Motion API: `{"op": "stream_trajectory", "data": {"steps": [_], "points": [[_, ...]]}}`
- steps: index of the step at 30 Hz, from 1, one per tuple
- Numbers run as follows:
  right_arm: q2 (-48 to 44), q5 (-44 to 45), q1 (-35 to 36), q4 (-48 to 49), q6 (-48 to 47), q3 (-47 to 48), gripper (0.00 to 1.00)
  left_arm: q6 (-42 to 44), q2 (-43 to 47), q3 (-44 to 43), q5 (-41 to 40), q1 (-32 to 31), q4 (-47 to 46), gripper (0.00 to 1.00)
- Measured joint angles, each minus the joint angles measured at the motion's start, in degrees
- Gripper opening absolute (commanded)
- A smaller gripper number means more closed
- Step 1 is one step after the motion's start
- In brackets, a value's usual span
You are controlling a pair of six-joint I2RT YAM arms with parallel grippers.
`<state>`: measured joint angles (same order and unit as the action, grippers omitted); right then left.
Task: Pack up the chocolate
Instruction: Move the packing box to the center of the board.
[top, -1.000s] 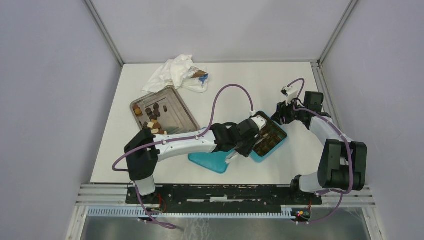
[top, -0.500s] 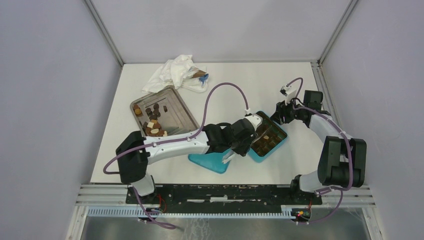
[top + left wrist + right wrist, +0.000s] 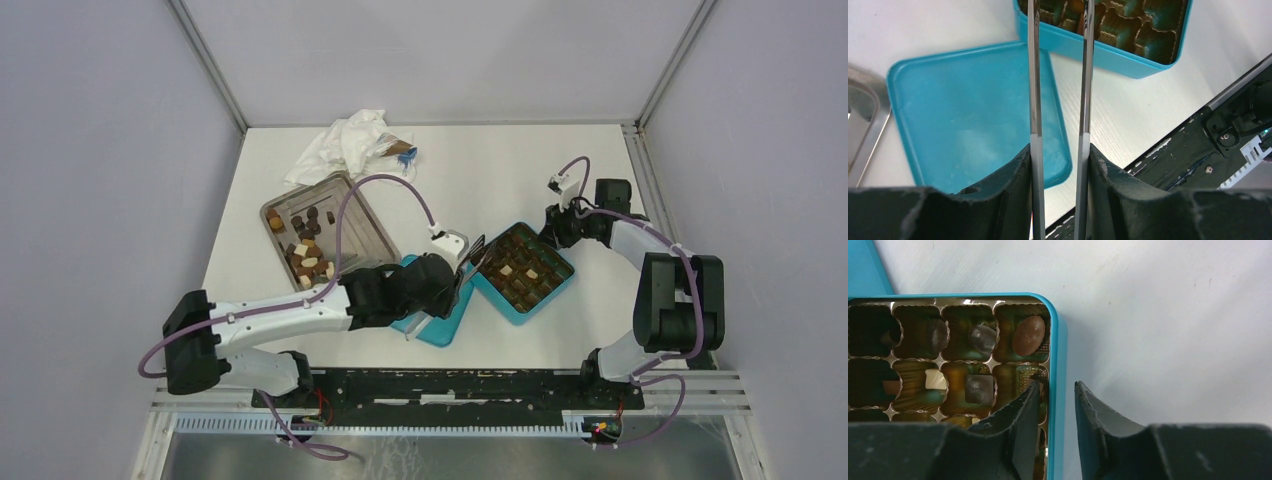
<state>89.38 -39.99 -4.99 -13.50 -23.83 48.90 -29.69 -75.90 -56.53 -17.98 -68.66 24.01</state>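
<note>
- White counter (image 3: 480, 170), grey walls around it.
- Teal box (image 3: 547, 298) sits right of centre; chocolate (image 3: 521, 272) fills some of its cells.
- Loose chocolate (image 3: 306, 256) lies in the metal tray (image 3: 368, 228), left of centre.
- Teal lid (image 3: 440, 327) lies flat between tray and box, just beside the box.
- Left gripper (image 3: 478, 248) is over the lid's edge, thin fingers pointing at the box. Gap is narrow, with metal tongs held between them.
- Right gripper (image 3: 1057, 384) is at the box's upper corner, astride the wall, one finger inside and one outside. It's parted, with a gap showing either side of the wall.
</note>
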Motion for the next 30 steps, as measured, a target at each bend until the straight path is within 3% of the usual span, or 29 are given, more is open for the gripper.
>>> {"op": "stream_trajectory", "data": {"steps": [11, 15, 16, 19, 22, 26, 30], "points": [[0.3, 3.7, 0.6, 0.9, 0.9, 0.0, 0.14, -0.9, 6.4, 1.6, -5.0, 0.0, 0.8, 0.45], [-0.3, 7.9, 0.5, 2.9, 2.6, -0.2, 0.13, -0.9, 6.4, 2.2, -6.0, 0.0, 1.8, 0.45], [-0.6, 9.1, 0.5, 3.4, 3.1, -0.4, 0.14, -0.9, 6.4, 2.4, -6.1, 0.0, 2.1, 0.45], [-1.5, 12.2, 0.2, 4.3, 4.4, -0.9, 0.39, -0.9, 6.5, 3.0, -7.0, 0.0, 3.2, 0.46], [-1.8, 12.1, -0.3, 4.8, 4.4, -0.9, 0.53, -0.9, 6.9, 3.3, -7.9, 0.5, 4.4, 0.45], [-5.4, 10.8, -0.7, 4.7, 3.3, -1.1, 0.58, -0.9, 8.8, 4.0, -7.7, 4.0, 6.4, 0.45], [-13.4, 6.9, -0.8, 4.7, 2.6, -1.3, 0.58, -0.9, 12.7, 4.8, -5.6, 12.3, 8.8, 0.45]]}}
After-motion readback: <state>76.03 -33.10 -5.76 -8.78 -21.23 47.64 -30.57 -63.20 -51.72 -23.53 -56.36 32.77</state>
